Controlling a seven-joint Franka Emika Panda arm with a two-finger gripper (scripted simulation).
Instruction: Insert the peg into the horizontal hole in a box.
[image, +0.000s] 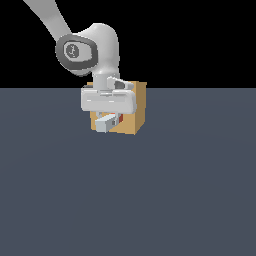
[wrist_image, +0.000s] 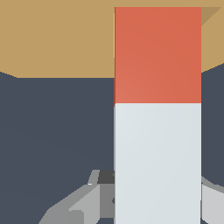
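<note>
The tan box (image: 136, 106) stands on the dark floor, partly behind my hand. My gripper (image: 112, 120) is shut on the peg (image: 105, 123), held level in front of the box. The peg's pale end points away from the box and its red-orange half (image: 120, 118) points into the box's face. In the wrist view the peg (wrist_image: 157, 131) is an upright strip right of the middle, and its red half (wrist_image: 157, 54) reaches the box (wrist_image: 57, 39). A darker corner of the hole (wrist_image: 211, 14) shows beside the red tip. How deep the tip sits cannot be told. Grey fingers (wrist_image: 83, 205) flank the pale half.
A flat dark blue-grey floor (image: 150, 200) spreads around the box on all sides. The arm's white links (image: 85, 47) rise toward the exterior view's upper left. Nothing else shows.
</note>
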